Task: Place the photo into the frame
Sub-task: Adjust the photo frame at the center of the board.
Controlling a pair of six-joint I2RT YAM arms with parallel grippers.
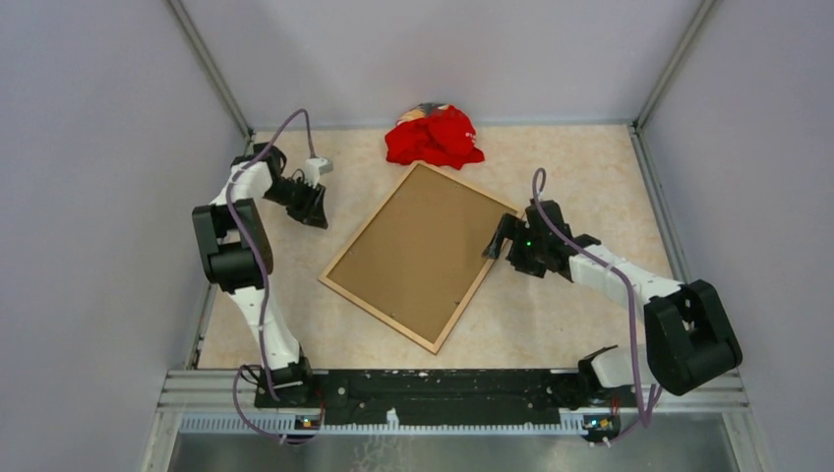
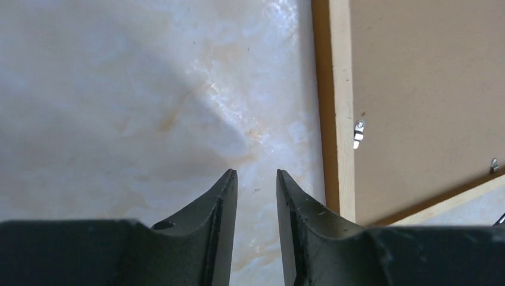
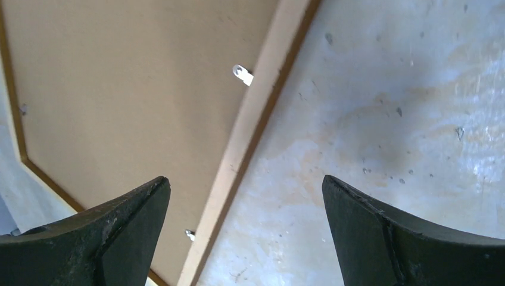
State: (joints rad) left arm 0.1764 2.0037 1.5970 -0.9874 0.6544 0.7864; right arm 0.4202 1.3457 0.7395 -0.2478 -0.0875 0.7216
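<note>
The frame [image 1: 379,317] lies back-up at centre, the brown board [image 1: 418,246] seated inside it. The photo is unseen, possibly beneath the board. The left gripper [image 2: 256,173], narrowly parted, and the right gripper [image 3: 244,182], spread wide, both hold nothing.

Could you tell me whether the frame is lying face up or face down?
Face down: the frame lies flat, its brown backing board and metal tabs facing up.
</note>
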